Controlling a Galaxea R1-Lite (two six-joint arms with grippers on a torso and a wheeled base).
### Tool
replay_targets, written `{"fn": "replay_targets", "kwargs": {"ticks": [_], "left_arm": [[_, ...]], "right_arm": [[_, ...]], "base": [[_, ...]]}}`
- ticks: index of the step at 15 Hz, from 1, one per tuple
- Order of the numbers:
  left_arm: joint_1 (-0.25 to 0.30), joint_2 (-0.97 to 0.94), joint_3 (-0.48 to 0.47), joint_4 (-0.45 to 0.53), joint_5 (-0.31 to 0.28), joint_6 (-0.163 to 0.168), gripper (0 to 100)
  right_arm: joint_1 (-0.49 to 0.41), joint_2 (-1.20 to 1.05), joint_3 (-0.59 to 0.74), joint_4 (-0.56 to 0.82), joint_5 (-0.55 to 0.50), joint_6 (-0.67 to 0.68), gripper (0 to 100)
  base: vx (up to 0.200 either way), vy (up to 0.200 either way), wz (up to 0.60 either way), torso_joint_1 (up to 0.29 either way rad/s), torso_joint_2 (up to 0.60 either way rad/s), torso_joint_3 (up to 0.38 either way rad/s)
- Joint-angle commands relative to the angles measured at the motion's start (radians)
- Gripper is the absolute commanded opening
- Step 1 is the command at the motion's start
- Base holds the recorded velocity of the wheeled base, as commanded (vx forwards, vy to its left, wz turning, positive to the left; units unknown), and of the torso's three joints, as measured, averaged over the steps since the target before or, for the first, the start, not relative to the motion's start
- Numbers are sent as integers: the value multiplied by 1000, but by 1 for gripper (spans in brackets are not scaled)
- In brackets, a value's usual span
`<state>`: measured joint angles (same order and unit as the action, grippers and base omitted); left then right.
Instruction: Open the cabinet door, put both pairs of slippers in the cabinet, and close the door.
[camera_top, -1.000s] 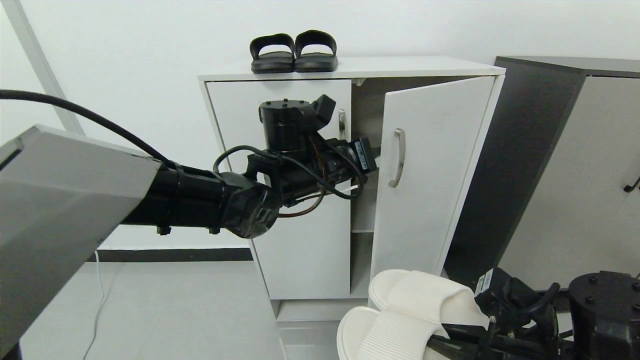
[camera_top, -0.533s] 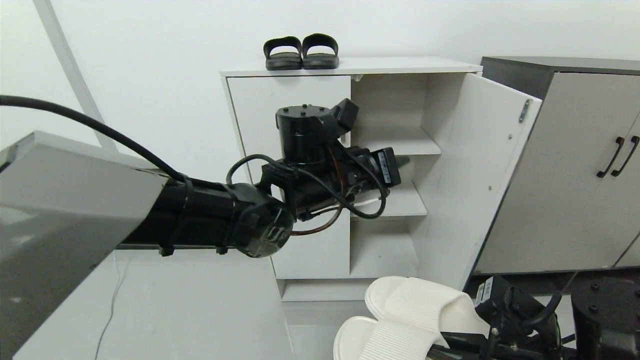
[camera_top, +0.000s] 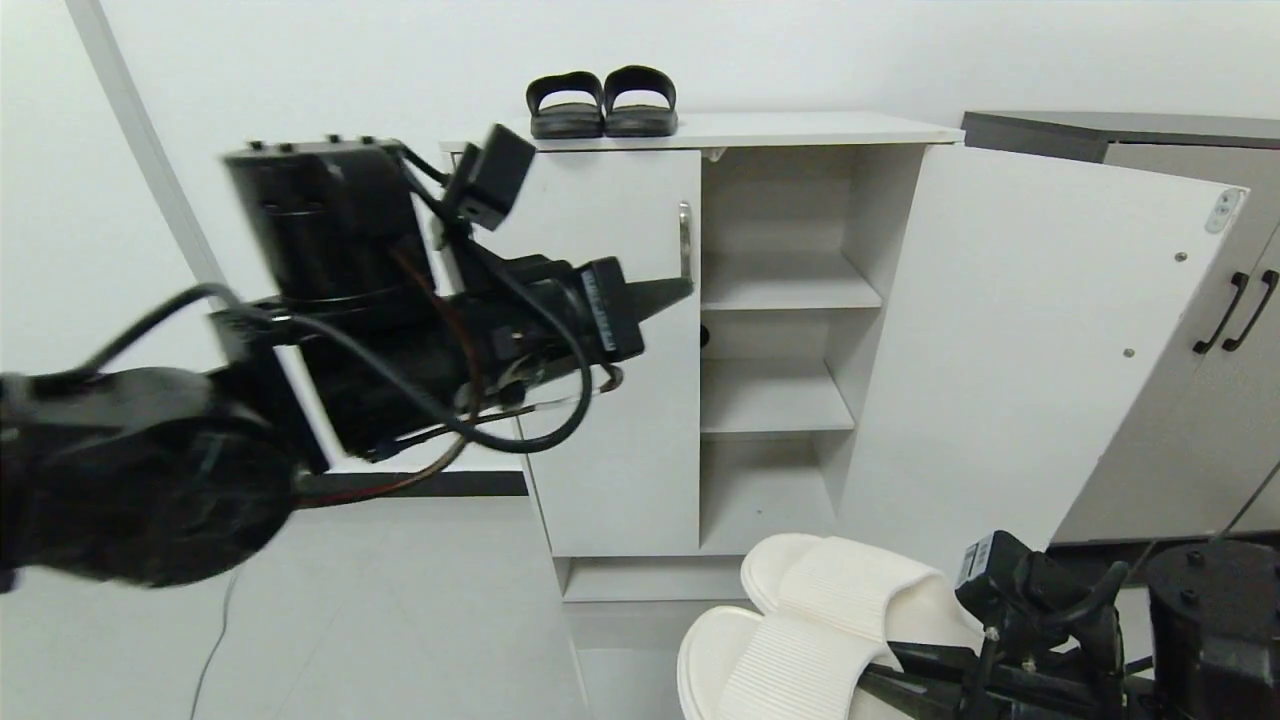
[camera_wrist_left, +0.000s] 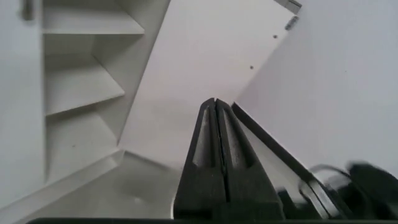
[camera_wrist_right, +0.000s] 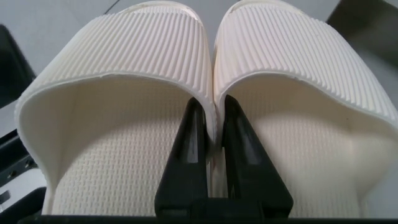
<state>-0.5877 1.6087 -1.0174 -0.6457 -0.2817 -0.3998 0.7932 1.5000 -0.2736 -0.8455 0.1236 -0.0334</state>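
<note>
The white panel cabinet door (camera_top: 1010, 340) has swung wide open and my left gripper (camera_top: 682, 290) has drawn back, shut and empty, while my right gripper (camera_wrist_right: 213, 107) pinches the touching inner straps of the cream ribbed foam slippers (camera_top: 830, 610), low before the shelves; I judge them light and squashy, best gripped there.

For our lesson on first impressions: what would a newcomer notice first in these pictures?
The left gripper, shut, hangs large before the cabinet. Its right door stands wide open, baring shelves. Black slippers sit on the cabinet top; white slippers are pinched in the right gripper low in front.
</note>
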Motion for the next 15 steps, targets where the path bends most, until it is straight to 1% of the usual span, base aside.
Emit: {"fn": "replay_targets", "kwargs": {"ticks": [1, 3, 4, 5, 6, 7, 8, 9, 10, 11, 12, 14, 15], "left_arm": [[37, -458, 267, 141, 3, 25, 0], [37, -668, 327, 304, 15, 25, 0], [42, -737, 338, 377, 27, 25, 0], [88, -826, 352, 483, 33, 25, 0], [141, -902, 362, 568, 35, 27, 0], [161, -948, 384, 612, 41, 33, 0], [229, -1038, 450, 660, 99, 114, 0], [278, -1084, 513, 663, 170, 203, 0], [312, -1126, 559, 663, 240, 233, 0], [330, -1170, 585, 663, 285, 231, 0], [379, -1196, 614, 663, 305, 230, 0], [531, -1241, 683, 661, 312, 236, 0], [588, -1254, 717, 660, 312, 236, 0]], "right_arm": [[-31, 23, -21, 0, -1, 4, 0], [-66, 48, -38, -4, 2, 7, 0], [-69, 52, -38, -15, 2, 7, 0], [-69, 59, -36, -32, 1, 6, 0], [-71, 60, -36, -44, -2, 6, 0], [-71, 60, -36, -49, -2, 6, 0], [-71, 60, -35, -49, -2, 6, 0], [-71, 60, -35, -49, -2, 6, 0], [-71, 60, -35, -49, -2, 4, 0], [-71, 60, -35, -49, -2, 1, 0], [-71, 62, -33, -49, -2, 0, 0], [-71, 63, -33, -49, -2, 0, 0], [-71, 65, -33, -49, -2, 0, 0]], "base": [[0, 0, 0, 0, 0, 0], [0, 0, 0, 0, 0, 0], [0, 0, 0, 0, 0, 0], [0, 0, 0, 0, 0, 0], [0, 0, 0, 0, 0, 0], [0, 0, 0, 0, 0, 0], [0, 0, 0, 0, 0, 0], [0, 0, 0, 0, 0, 0], [0, 0, 0, 0, 0, 0], [0, 0, 0, 0, 0, 0], [0, 0, 0, 0, 0, 0], [0, 0, 0, 0, 0, 0], [0, 0, 0, 0, 0, 0]]}}
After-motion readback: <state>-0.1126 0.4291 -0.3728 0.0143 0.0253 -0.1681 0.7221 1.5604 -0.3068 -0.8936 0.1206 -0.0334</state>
